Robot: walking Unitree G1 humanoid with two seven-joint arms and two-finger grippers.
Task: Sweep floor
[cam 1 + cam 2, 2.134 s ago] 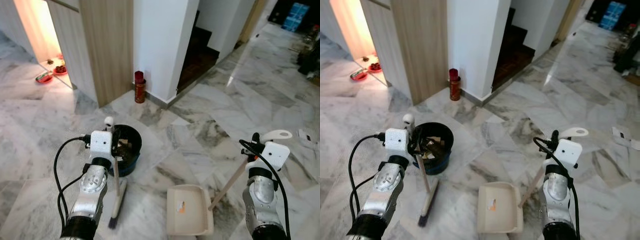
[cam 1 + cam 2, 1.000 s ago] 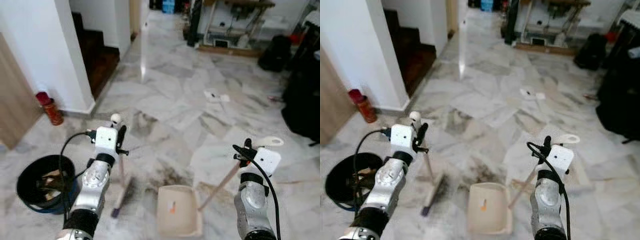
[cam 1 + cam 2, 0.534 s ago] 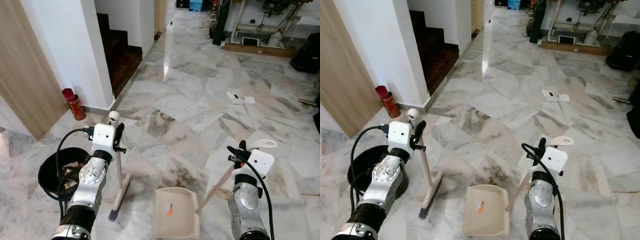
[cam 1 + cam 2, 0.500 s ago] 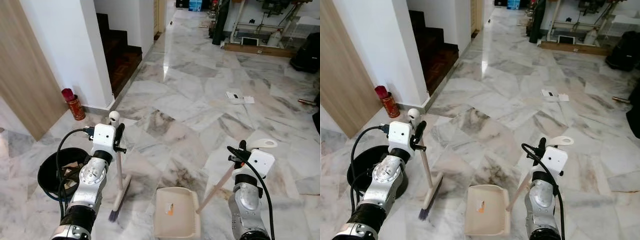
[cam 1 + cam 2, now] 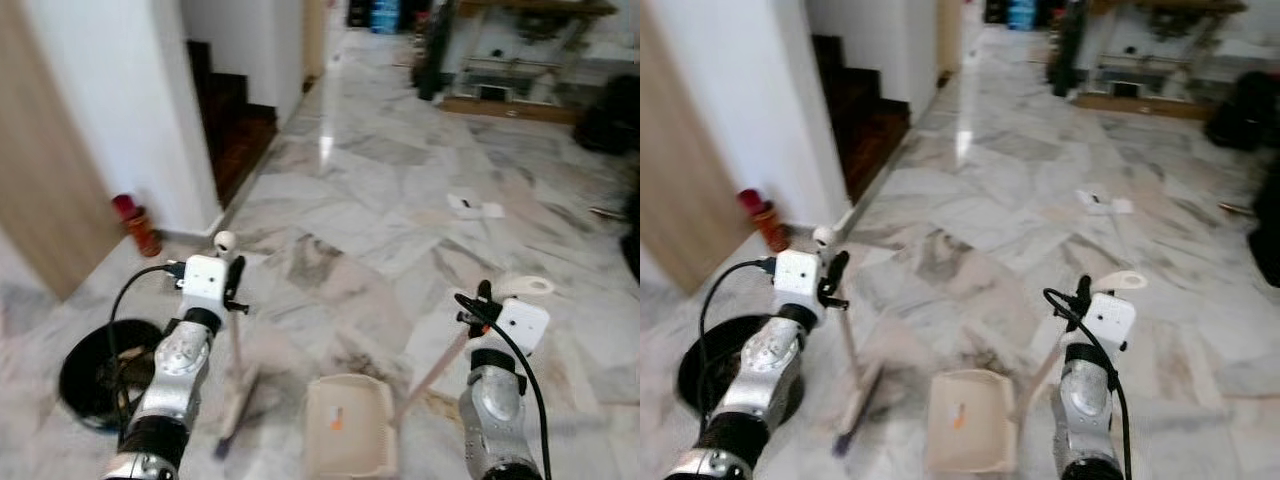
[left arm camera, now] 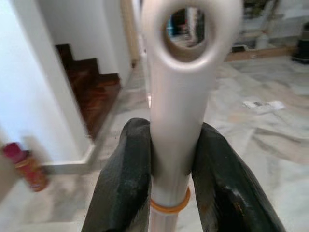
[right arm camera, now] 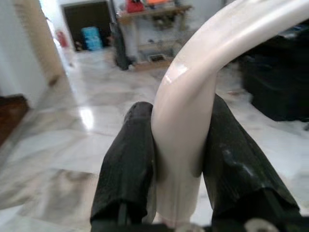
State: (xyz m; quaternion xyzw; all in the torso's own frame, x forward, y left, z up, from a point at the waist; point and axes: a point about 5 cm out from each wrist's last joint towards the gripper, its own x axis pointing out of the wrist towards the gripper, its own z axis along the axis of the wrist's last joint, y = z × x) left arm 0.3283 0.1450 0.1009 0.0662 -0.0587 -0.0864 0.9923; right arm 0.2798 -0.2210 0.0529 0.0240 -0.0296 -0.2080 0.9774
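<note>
A: What are the fingers point(image 6: 126, 179) doing?

B: Left gripper point(image 6: 170, 183) is clenched on the broom point(image 5: 237, 385); right gripper point(image 7: 179, 169) clamps the dustpan point(image 5: 346, 427) handle.

A: Changes?

B: The view has swung; the black bin point(image 5: 88, 385) now sits further left. Scrap paper point(image 5: 475, 207) lies ahead across open marble floor point(image 5: 380, 190); wall and stairs point(image 5: 235, 120) bound the left.

Grey-veined marble floor point(image 5: 400, 200) | white wall point(image 5: 130, 110) beside dark staircase point(image 5: 235, 120) | wood panel point(image 5: 40, 180) | red canister point(image 5: 138, 228) | daylight glare on tiles
</note>
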